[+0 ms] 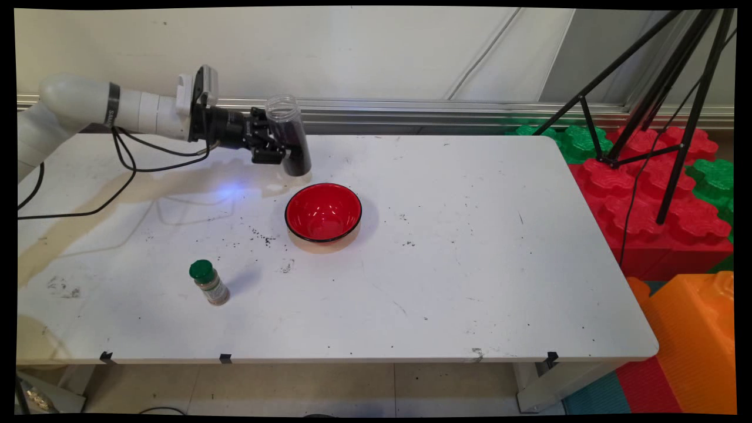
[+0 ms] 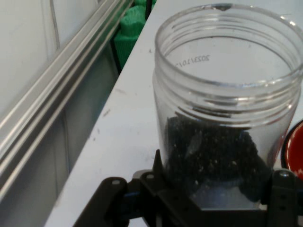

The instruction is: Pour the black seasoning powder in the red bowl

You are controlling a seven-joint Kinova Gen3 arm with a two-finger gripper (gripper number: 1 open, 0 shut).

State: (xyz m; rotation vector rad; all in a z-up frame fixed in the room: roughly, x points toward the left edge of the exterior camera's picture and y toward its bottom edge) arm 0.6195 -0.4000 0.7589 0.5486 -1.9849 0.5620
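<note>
My jaws [image 1: 281, 154] are pressed against the two sides of a clear plastic jar [image 1: 289, 136], pinching it low on its body; they stand only as far apart as the jar is wide. The jar has no lid, its threaded mouth is open, and dark grains [image 2: 208, 151] fill the lower part. In the main view it leans a little, mouth up toward the wall. I cannot tell whether its base touches the surface [image 1: 446, 258] or hangs just above it.

I judge the main risk to be spilling. The mouth is open, so if my wrist rolls too quickly or too far, the grains can run out in the wrong place. Some dark specks [image 1: 261, 237] already lie on the surface near the bowl. The second risk is slipping: the wall of the jar is smooth and round, and my grip is low, so the heavy filled part could turn between my pads if I move sharply.

The red bowl [image 1: 323, 212] stands near, just in front of the jar, and appears empty; a low sweep could knock its rim. A small spice bottle with a green cap [image 1: 208, 282] stands well apart, near the front edge.
</note>
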